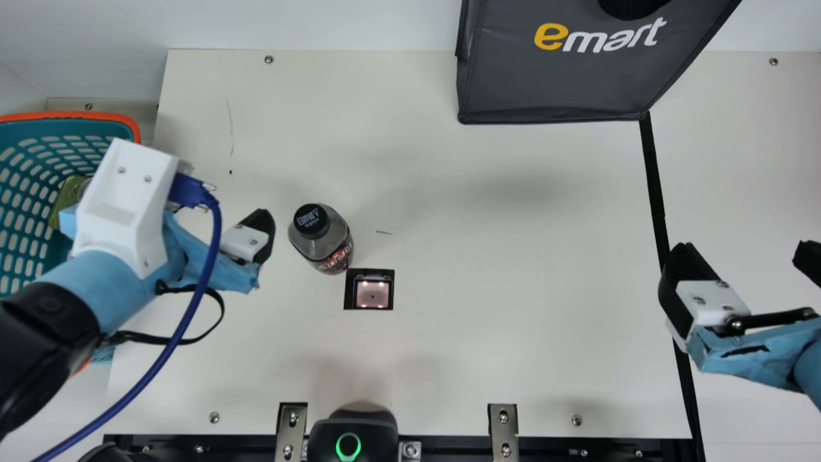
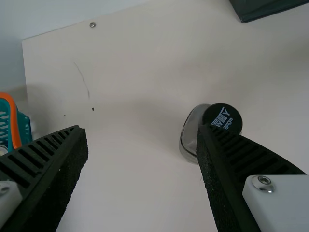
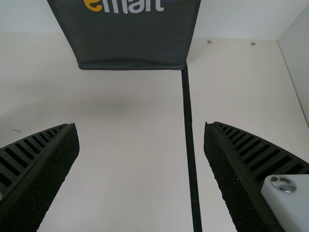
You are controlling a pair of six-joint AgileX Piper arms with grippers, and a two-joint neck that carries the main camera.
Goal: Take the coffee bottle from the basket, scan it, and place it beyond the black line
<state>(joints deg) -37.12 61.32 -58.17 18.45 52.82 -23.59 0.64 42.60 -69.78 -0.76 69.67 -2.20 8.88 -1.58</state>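
The left gripper [image 1: 247, 241] stands wide open, its black ribbed fingers well apart, with nothing between them. The bottle [image 1: 326, 242] stands upright on the table [image 1: 481, 269], apart from that gripper and just beside the scanner [image 1: 372, 292]. The right gripper [image 1: 746, 250] is also wide open and grips nothing; it hangs over the black line [image 1: 654, 186], well apart from the bottle, which is on the scanner's side of that line. A dark bag [image 1: 551, 83] sits at the table's far side, a front corner at the line's end. At the left is a teal basket [image 1: 77, 116] with an orange rim, a green item [image 1: 64, 204] inside. White walls [image 1: 321, 22] rise behind.
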